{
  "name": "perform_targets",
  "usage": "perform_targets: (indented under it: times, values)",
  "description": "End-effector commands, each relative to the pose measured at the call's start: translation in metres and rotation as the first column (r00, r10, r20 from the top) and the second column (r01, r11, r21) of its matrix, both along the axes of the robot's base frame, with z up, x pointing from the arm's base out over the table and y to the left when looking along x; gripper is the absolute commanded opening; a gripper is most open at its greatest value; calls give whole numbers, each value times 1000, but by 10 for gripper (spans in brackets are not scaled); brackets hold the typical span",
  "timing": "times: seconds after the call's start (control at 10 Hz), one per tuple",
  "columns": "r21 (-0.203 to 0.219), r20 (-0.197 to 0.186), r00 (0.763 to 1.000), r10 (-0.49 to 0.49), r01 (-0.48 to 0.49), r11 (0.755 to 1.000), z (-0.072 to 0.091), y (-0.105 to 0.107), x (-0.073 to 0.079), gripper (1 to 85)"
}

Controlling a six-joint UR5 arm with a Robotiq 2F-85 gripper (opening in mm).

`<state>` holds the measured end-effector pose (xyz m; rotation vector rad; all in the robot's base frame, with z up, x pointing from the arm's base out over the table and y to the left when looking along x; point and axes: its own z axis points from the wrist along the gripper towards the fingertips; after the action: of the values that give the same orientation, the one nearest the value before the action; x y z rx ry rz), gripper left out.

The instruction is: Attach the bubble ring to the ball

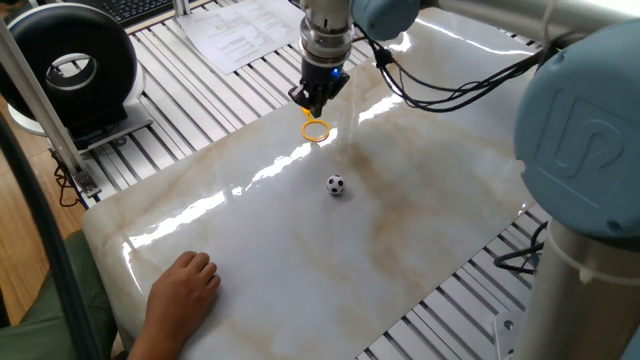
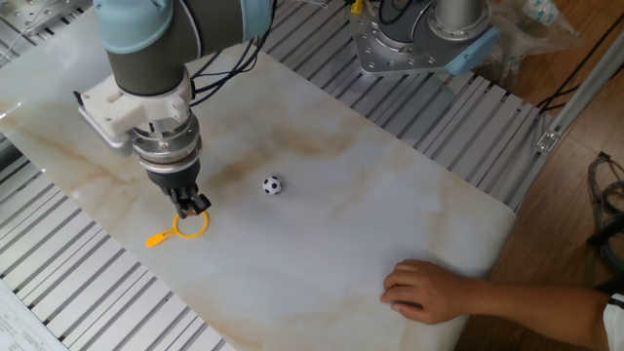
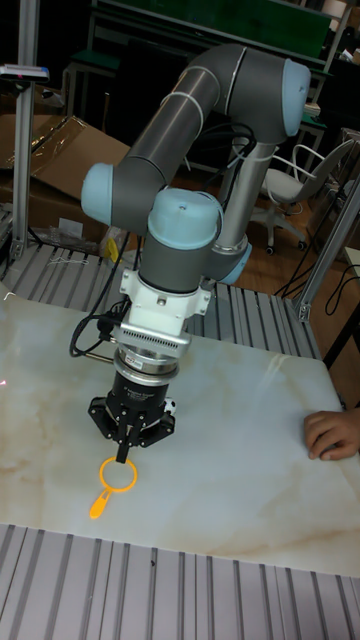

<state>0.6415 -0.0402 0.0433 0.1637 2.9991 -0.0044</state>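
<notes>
The bubble ring [image 1: 316, 138] is a small yellow-orange hoop lying flat on the marble tabletop, its stub handle [image 2: 158, 239] pointing away from the ball. The ball [image 1: 335, 185], white with black patches, rests alone on the marble a short way from the ring [image 2: 272, 185]. My gripper [image 1: 313, 106] points straight down with its fingers together, the tips a little above the hoop's rim on the ball side [image 2: 191, 205]. In the tall fixed view my gripper [image 3: 122, 452] sits just over the top of the hoop, with the handle [image 3: 101, 504] toward the near edge.
A person's hand [image 1: 185, 285] rests flat on the marble near one table edge [image 2: 424, 290]. Slotted aluminium rails [image 2: 88, 283] surround the marble slab. A black round device [image 1: 70, 70] and papers [image 1: 240, 35] sit beyond the slab.
</notes>
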Motion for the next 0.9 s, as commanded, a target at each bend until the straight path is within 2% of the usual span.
perform_targets:
  times: [0.0, 0.1, 0.2, 0.3, 0.4, 0.5, 0.8]
  values:
    - [-29, -26, 998, 59, -60, 998, 2, -16, -1, 133]
    - [-16, -19, 998, 65, -65, 998, 3, -22, 5, 183]
    - [-27, -12, 998, 63, -63, 998, -2, -26, 11, 213]
    - [-19, -2, 998, 56, -56, 998, -8, -25, 17, 280]
    - [-1, 3, 999, 36, -36, 999, -11, -19, 20, 300]
    - [-28, 12, 999, 31, -30, 999, -14, -21, 25, 307]
    - [-16, 42, 999, 9, -8, 1000, -18, -18, 38, 307]
